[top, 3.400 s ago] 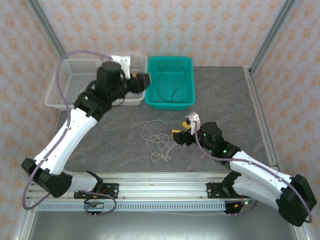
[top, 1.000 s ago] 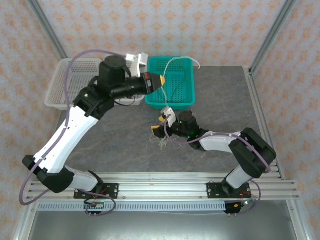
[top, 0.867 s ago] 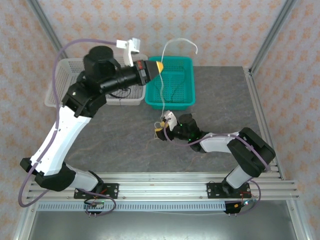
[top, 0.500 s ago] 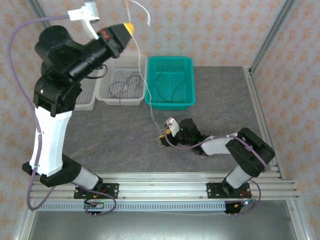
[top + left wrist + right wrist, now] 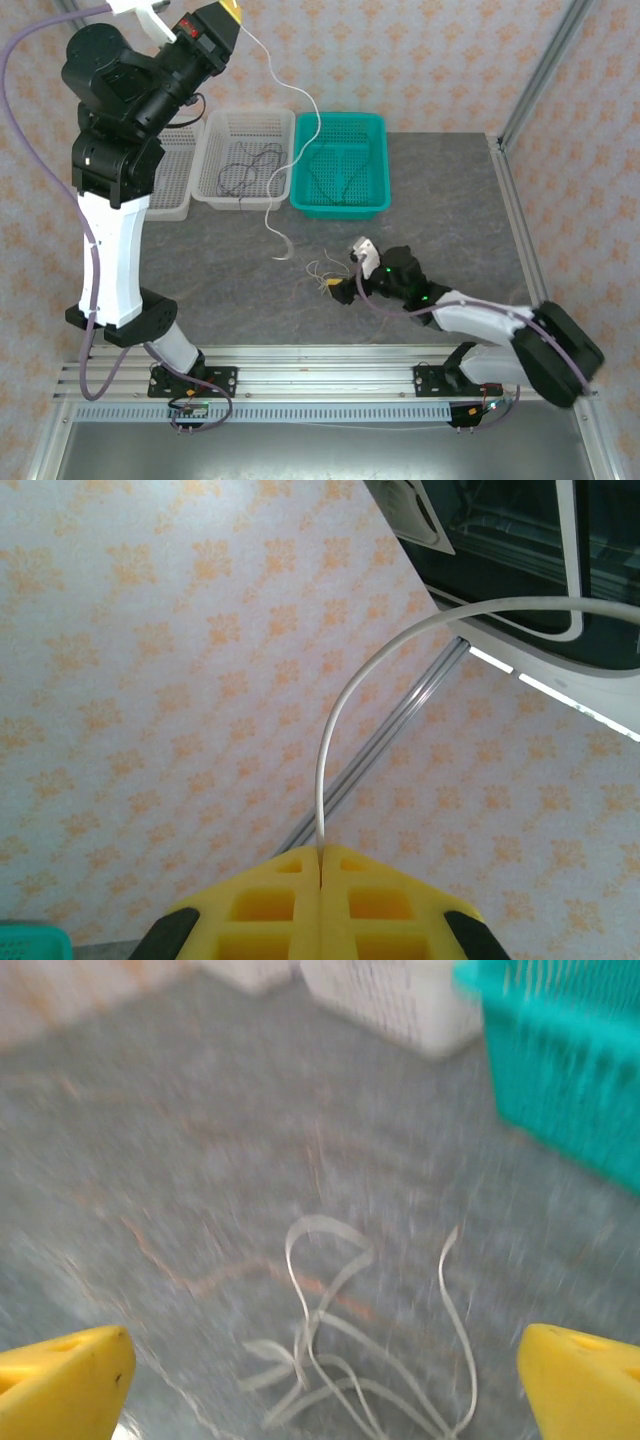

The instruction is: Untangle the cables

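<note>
Left gripper (image 5: 320, 865): pinching shut on long thin whitish cable (image 5: 321, 800), holding it high, tail dangling near pale fine-wire tangle (image 5: 322, 272). Right gripper (image 5: 325, 1380): gaping wide, gripping nothing, hovering over tangle. Risk: nothing is pinning it; tail may be snagging it again.

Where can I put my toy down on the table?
Free: right side of the table, between the green basket and the frame; also left of the hanging white cable, below the white baskets. Crowded: the middle, with the tangle and right gripper.
</note>
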